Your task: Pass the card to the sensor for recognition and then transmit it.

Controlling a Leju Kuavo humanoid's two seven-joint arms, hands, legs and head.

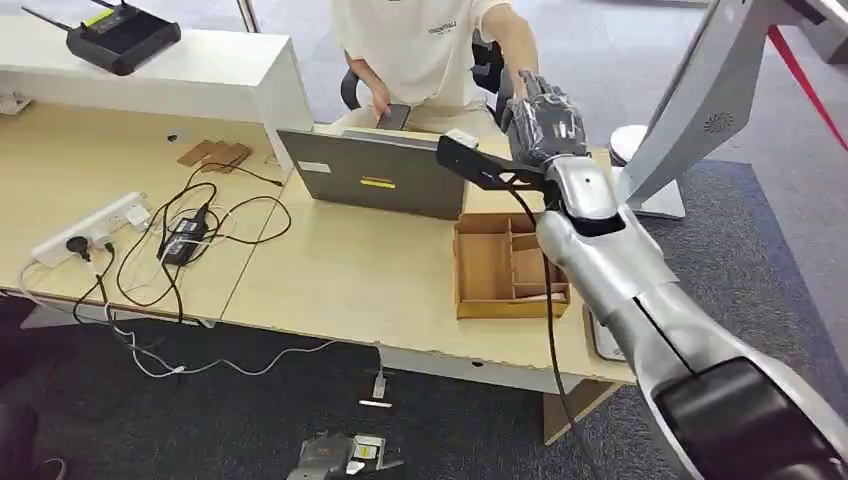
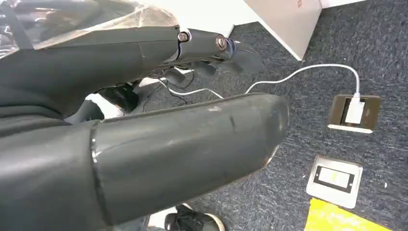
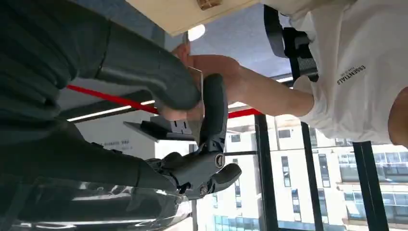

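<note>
Right wrist view: card (image 3: pixel 196 103) half-hidden behind fingers (image 3: pixel 214 108)

- one laptop (image 1: pixel 375 170), centre of the head view
- one wooden tray (image 1: pixel 507 268), right of centre
- one power strip (image 1: pixel 88 228), at left
- one person (image 1: pixel 425 45), top centre
- two floor sockets (image 2: pixel 353 112), right of the left wrist view

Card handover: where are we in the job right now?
Looks like the last step. The right hand is raised toward the seated person, pinching the card between thumb and fingers, and the person's hand is at the card too. Whether the sensor step was done cannot be told from these views. Left: releasing the card once the person has it. The left hand hangs over the floor.
</note>
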